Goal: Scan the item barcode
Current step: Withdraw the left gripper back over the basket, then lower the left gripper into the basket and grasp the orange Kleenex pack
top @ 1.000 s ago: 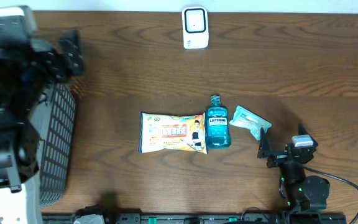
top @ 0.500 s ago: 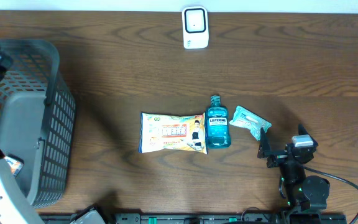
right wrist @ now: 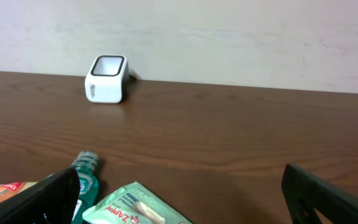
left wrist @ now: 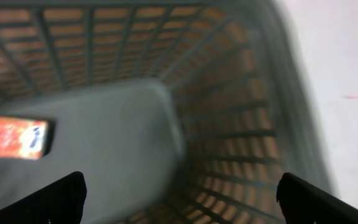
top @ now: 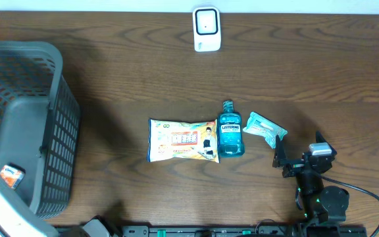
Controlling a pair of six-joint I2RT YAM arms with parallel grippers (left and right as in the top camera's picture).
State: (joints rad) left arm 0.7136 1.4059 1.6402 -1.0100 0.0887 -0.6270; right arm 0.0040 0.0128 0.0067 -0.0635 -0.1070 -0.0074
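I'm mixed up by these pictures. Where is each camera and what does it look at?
Overhead: above the table, looking straight down at basket, scanner, bottle; right hand shows.
Left wrist: on the left hand, looking into the basket; fingertips show.
Right wrist: on the right hand, facing the scanner; fingertips show.
Shared: overhead and right wrist both see the scanner.

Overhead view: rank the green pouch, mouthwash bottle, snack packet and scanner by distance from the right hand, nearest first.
1. green pouch, just beyond the right hand
2. mouthwash bottle, left of the pouch
3. snack packet, farther left
4. scanner, far table edge
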